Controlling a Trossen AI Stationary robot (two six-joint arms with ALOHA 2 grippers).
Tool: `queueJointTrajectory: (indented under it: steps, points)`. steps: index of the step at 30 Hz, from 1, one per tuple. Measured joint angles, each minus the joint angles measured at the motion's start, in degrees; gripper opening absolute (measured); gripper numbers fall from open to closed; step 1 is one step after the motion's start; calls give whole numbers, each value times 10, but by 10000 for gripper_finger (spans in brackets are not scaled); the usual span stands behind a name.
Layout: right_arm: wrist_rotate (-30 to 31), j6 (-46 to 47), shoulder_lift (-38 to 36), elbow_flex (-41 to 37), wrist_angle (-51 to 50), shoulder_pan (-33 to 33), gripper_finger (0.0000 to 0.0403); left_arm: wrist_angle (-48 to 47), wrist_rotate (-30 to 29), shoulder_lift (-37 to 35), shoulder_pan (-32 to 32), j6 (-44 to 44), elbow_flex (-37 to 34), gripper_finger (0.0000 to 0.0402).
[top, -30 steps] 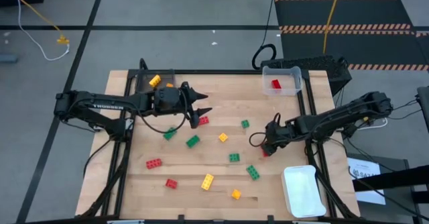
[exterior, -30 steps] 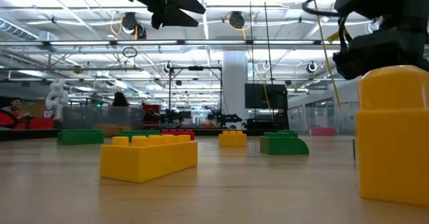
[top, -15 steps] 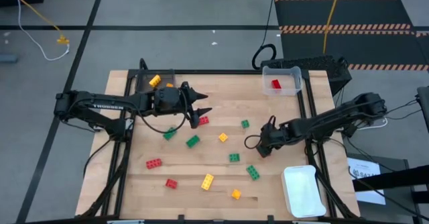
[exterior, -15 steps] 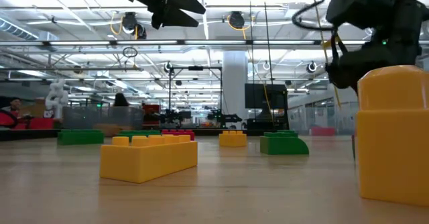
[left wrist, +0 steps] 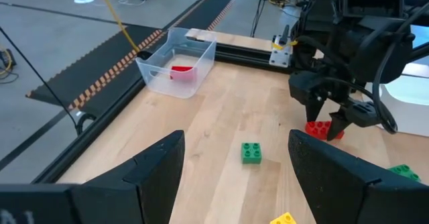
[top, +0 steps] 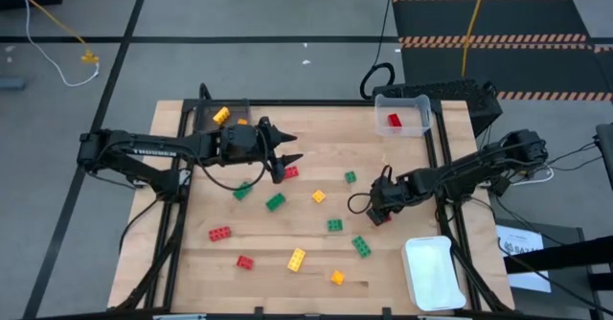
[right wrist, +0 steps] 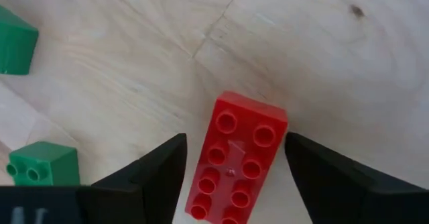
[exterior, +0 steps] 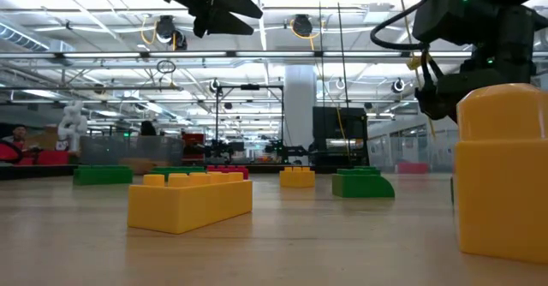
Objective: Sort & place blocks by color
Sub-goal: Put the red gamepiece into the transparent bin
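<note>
- The pale wooden table carries scattered small studded plastic bricks in red, green and yellow-orange
- Far left, at the table's back corner, a dark grey tray holds a yellow-orange brick
- The left gripper hangs above the left-centre of the table with its two dark fingers spread wide and nothing between them; a small red brick lies just beside its tip
- Below it lie a green brick, a red two-row brick, a smaller red one and a long yellow brick
- Mid-table sit a small yellow brick and two green bricks
- The right gripper is low over the table right of centre, fingers parted either side of a red eight-stud brick lying flat on the wood; a gap shows on both sides of the brick
- A green brick lies near that gripper
- At the back right a clear plastic tray holds one red brick
- A white tray sits at the front right corner
</note>
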Motion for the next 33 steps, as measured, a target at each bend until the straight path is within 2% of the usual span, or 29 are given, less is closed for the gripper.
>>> queueJointTrajectory:
  steps: [8,13,21,29,33]
  points:
    - [34,-10,1,0,-80,0,168,0,0,0,0,0,0,266]
    - [42,-48,1,-1,-90,0,127,0,0,0,0,0,0,266]
    - [75,-76,-3,4,-91,-12,125,2,0,0,0,-1,0,266]
    - [162,-184,-41,58,-98,-80,125,2,0,0,0,-1,0,266]
    - [237,-265,-64,88,-104,-135,125,2,0,0,0,-1,0,266]
